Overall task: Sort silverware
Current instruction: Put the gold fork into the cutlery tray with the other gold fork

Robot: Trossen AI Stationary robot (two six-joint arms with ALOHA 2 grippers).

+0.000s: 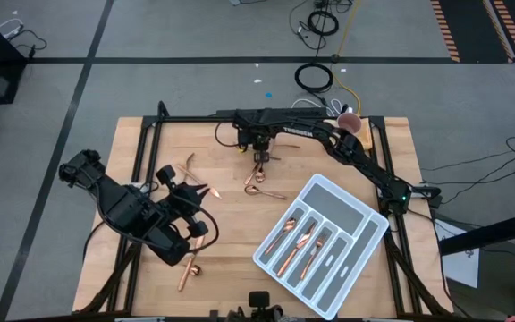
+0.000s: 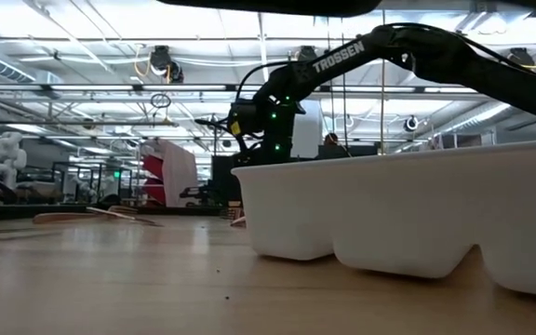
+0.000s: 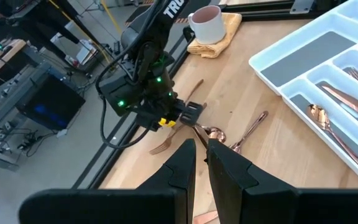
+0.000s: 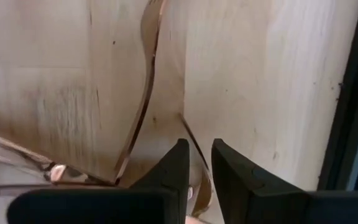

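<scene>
1. Pale wood forms the table (image 1: 231,241), framed by black rails and seen whole from above.
2. The grey-white divided tray (image 1: 342,207) lies tilted near the table's right edge, toward the near right corner. Several copper pieces (image 1: 295,243) rest in its long compartments, and the wide end compartment is bare.
3. The right arm reaches along the far edge to the middle of the table. Its right claw (image 4: 196,163) points down at the wood with its fingers close together, a thin copper handle (image 4: 194,146) passing between them. Whether they pinch it, I cannot tell.
4. The left arm sits over the table's left edge. Its left claw (image 3: 201,152) has its fingers nearly together with nothing between them, and it faces the loose pieces at the table's middle.
5. Loose silverware (image 1: 259,182) lies just below the right claw near the far middle: a spoon (image 3: 215,133), a fork (image 3: 161,147) and other handles crossing.
6. More copper pieces lie by the left arm: one near the near left corner (image 1: 189,269), another toward the far left (image 1: 186,166).
7. A pink mug (image 3: 206,23) stands on a yellow cloth (image 3: 226,31) at the far right corner.
</scene>
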